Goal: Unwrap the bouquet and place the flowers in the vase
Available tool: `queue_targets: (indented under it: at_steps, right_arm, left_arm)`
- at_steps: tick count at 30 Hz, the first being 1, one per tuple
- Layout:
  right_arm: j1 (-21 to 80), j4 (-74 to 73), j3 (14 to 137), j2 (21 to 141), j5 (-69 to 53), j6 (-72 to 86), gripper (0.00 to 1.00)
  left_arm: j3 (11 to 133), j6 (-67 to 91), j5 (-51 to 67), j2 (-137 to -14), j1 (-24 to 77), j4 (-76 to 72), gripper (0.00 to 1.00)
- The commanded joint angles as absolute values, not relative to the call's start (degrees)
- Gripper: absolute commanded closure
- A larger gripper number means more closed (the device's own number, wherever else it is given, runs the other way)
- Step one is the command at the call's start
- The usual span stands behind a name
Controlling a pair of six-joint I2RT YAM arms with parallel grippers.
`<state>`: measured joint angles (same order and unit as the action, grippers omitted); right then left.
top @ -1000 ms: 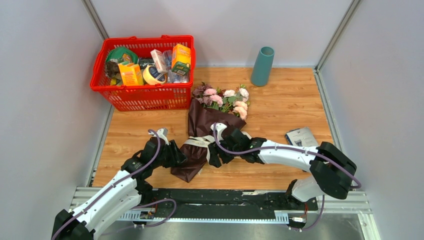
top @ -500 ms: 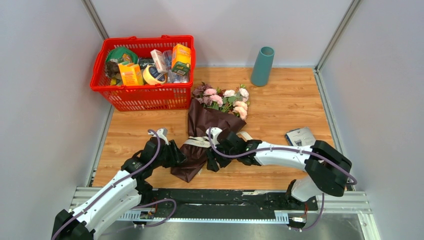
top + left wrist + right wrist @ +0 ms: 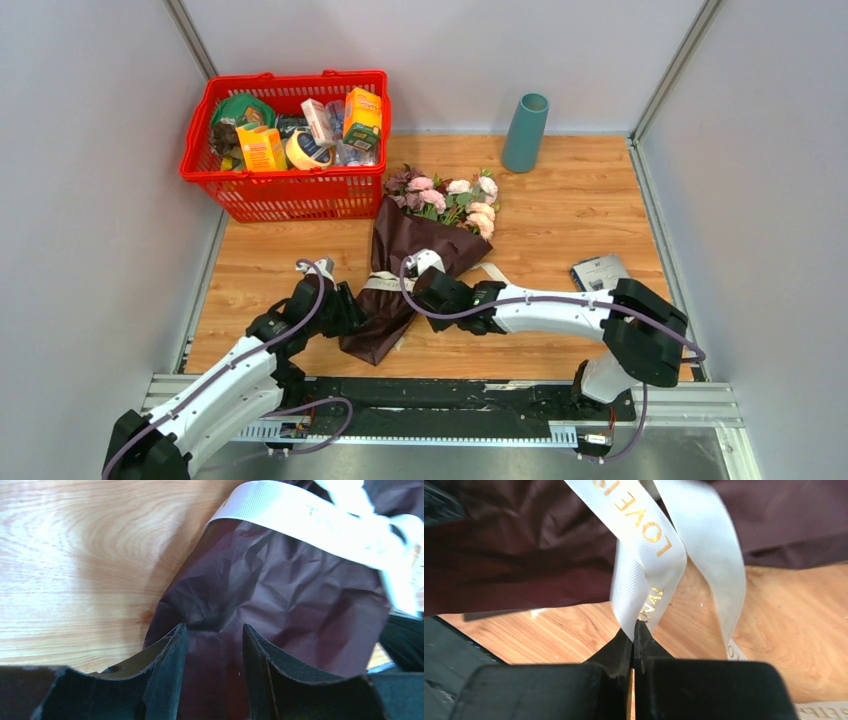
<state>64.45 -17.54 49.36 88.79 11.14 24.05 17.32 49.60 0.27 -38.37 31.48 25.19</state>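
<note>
two grippers at the bouquet, ribbon loop pinched

one bunch of pink, cream and mauve artificial flowers (image 3: 455, 198) in dark burgundy crinkled paper (image 3: 280, 600), the bouquet (image 3: 410, 245), lies flat on the wooden table (image 3: 570, 210) at the centre of the overhead view. its heads point to the top of the frame and its narrow end to the bottom. the tall slim teal-green vase (image 3: 525, 132) stands upright at upper right, well apart from it. a red plastic basket (image 3: 290, 200) sits at upper left.

the right gripper (image 3: 634, 630) has its jaws together, clamped on a loop of the cream woven ribbon with gold lettering (image 3: 644, 545), low in the middle of its wrist view. the left gripper (image 3: 212, 645) has its jaws apart at the narrow end of the wrap, paper showing between the fingers; no pinch shows.

the ribbon looks thin, limp and smooth, so it may slide through a loose grip. the bunch seems light and would probably drag across the table under a tug, so bracing the paper at the narrow end looks wise. the paper appears crisp and likelier to tear than stretch. the flowers are best taken by their stems, hidden inside the wrap, not by the soft heads.
</note>
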Motion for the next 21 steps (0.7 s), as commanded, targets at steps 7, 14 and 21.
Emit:
queue_targets:
  at_steps: [7, 14, 21]
  right_arm:
    - [66.7, -23.6, 57.6, 76.3, 29.7, 27.4, 1.0]
    - [66.6, -20.4, 58.6, 68.6, 34.9, 25.0, 1.0]
    - [66.5, -8.3, 58.3, 65.8, 38.3, 17.8, 1.0]
  left_arm:
    - [20.1, 50.6, -4.7, -39.5, 31.6, 27.6, 0.47]
    - [18.5, 51.9, -4.0, -39.0, 31.6, 26.3, 0.47]
    - [17.7, 53.3, -2.9, -38.8, 31.6, 24.3, 0.47]
